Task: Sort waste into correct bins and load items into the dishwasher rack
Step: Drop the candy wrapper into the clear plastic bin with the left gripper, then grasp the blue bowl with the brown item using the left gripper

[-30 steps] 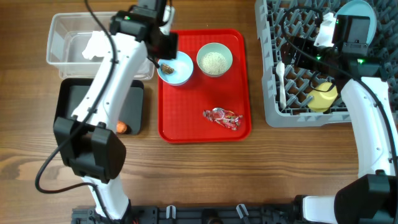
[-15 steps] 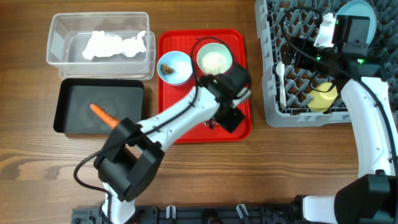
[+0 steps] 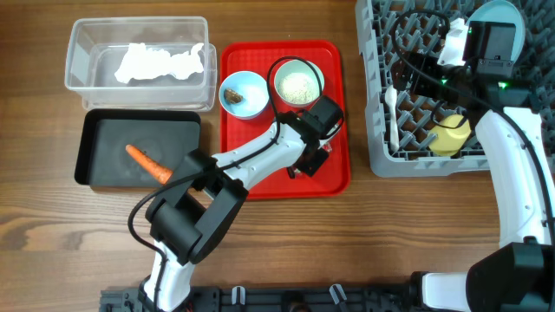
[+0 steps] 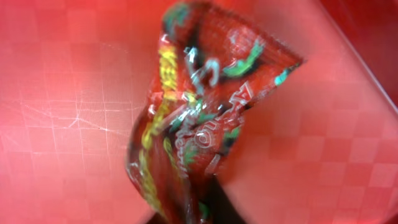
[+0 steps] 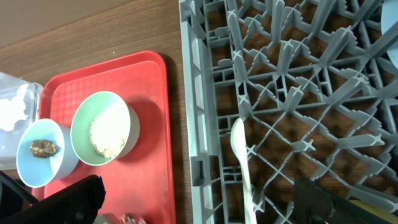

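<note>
The shiny red wrapper [image 4: 205, 112] fills the left wrist view, pinched at its lower end by my left gripper [image 4: 199, 214] just above the red tray [image 3: 260, 165]. Overhead, that gripper [image 3: 305, 163] covers the wrapper. A light-blue bowl [image 3: 243, 93] holds a brown lump. The pale bowl [image 3: 299, 84] beside it holds rice. Tissue [image 3: 160, 62] lies in the clear tub [image 3: 82, 52]. A carrot piece [image 3: 146, 161] lies in the black tray [image 3: 104, 126]. My right gripper [image 3: 425, 74] hangs open over the grey rack [image 3: 377, 130], above the white spoon [image 5: 239, 149].
A yellow cup [image 3: 451, 136] and a light-blue plate [image 3: 501, 13] sit in the rack. My left arm stretches diagonally from the table's front edge across the red tray's lower half. Bare wood lies between the red tray and the rack.
My left arm swung from the light-blue bowl across the red tray to the wrapper, and its jaws closed on it. The right arm has not moved.
</note>
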